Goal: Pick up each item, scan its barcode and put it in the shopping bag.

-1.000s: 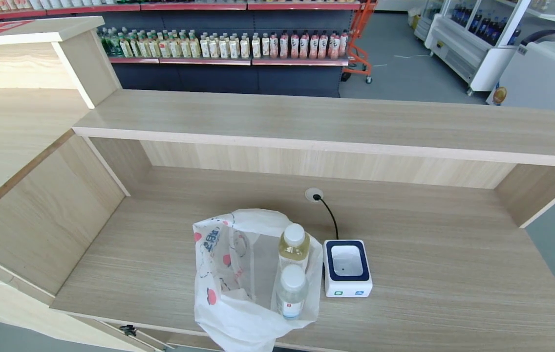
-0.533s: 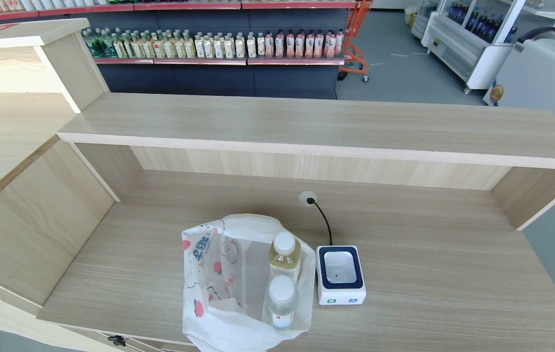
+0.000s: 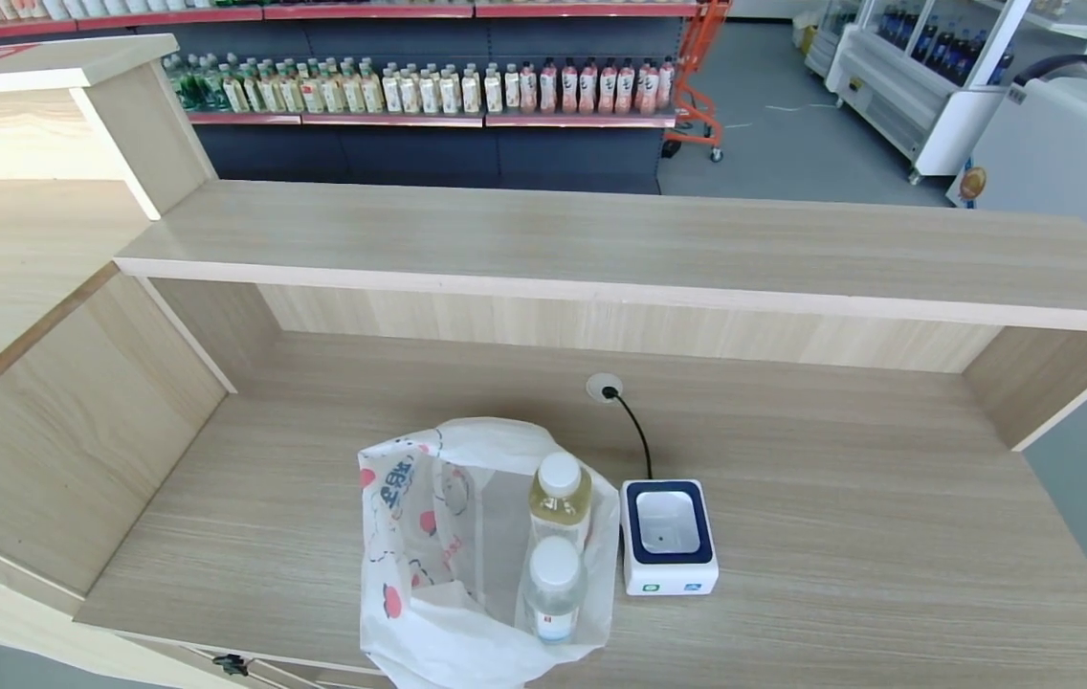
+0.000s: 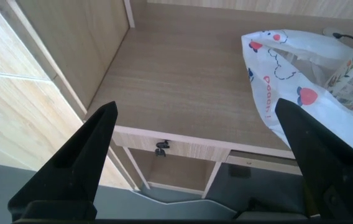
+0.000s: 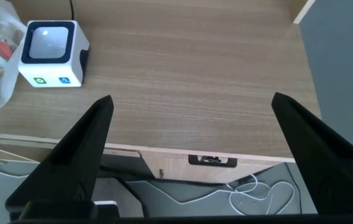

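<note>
Head view: yellow bottle [image 3: 560,504] and clear bottle [image 3: 554,588] stand in the shopping bag [image 3: 407,565] by the bench's [image 3: 888,536] front edge. My left gripper [image 4: 195,104] and right gripper [image 5: 192,98] are spread, empty; bagging looks done, so I steer clear.

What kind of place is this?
Probably a small shop's checkout: a white barcode scanner with navy rim on the light wooden counter, shelves of bottled drinks behind, and glass-fronted fridges.
</note>
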Tool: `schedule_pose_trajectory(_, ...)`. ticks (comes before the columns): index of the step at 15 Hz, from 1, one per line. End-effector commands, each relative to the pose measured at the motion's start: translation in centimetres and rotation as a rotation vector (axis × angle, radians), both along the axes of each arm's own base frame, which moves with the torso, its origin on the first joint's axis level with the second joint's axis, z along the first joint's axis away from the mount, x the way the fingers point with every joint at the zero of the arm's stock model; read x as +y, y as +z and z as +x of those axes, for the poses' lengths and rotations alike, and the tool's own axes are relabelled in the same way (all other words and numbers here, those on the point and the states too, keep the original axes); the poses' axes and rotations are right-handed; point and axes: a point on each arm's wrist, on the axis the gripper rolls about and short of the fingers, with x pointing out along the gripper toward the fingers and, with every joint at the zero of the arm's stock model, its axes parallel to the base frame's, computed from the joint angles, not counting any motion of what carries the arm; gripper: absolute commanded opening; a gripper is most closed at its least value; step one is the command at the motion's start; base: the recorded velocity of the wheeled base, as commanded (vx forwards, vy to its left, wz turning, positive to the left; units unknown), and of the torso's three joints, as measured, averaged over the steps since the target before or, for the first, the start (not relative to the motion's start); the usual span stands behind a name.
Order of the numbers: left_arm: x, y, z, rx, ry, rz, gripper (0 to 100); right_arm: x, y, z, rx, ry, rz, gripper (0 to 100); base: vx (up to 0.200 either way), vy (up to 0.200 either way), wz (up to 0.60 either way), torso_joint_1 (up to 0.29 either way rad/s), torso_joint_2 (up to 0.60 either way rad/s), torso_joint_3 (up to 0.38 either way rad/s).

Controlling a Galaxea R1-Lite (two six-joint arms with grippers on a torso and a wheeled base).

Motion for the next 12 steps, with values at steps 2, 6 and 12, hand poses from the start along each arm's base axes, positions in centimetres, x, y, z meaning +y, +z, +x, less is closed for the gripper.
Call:
schedule_pose_trajectory(2, 0.00, 0.01, 0.00, -0.001, 0.001, 0.000, 100, 0.00, 0.00, 0.03, 0.004, -0.001, 0.000, 100, 0.000, 0.000, 0.00, 0.000, 0.00, 0.000)
schedule_pose_trajectory(6, 0.00, 0.01, 0.00, -0.001, 0.001, 0.000, 100, 0.00, 0.00, 0.03, 0.004, 0.001, -0.001, 100, 0.000, 0.000, 0.00, 0.000, 0.00, 0.000)
schedule_pose_trajectory(12, 0.00, 0.01, 0.00, -0.001, 0.001, 0.000, 100, 0.00, 0.00, 0.03, 0.004, 0.001, -0.001, 100, 0.000, 0.000, 0.00, 0.000, 0.00, 0.000)
